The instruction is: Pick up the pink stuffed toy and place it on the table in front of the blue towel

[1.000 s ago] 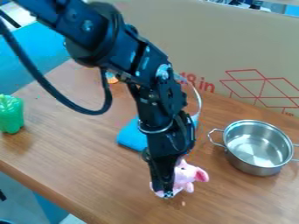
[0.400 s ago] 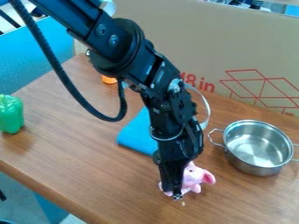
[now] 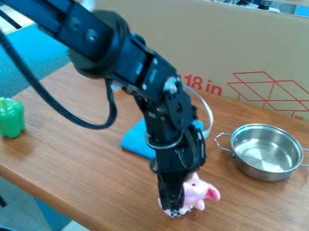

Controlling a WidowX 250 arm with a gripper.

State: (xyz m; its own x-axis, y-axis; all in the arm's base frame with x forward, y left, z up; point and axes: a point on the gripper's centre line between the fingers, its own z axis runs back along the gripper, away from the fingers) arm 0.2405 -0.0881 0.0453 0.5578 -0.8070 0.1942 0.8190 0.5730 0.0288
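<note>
The black gripper (image 3: 174, 210) hangs down low over the front middle of the wooden table, shut on a pink plush toy (image 3: 194, 193). The toy's head and large ear show to the right of the fingers, and a sliver of pink shows at their left. The fingers hide the rest of its body. Whether the toy rests on the table or hangs just above it, I cannot tell.
Right of the gripper stands a metal pot (image 3: 267, 152) with two handles. Behind the arm lies a blue cloth (image 3: 138, 140); the pale curved band is a cable on the arm. A green pepper (image 3: 11, 117) is at the left; a cardboard panel (image 3: 241, 49) borders the back.
The gripper and the pink toy first shifted right together, then back left and a little toward the table's front edge. The pot, pepper and cloth stayed where they were.
</note>
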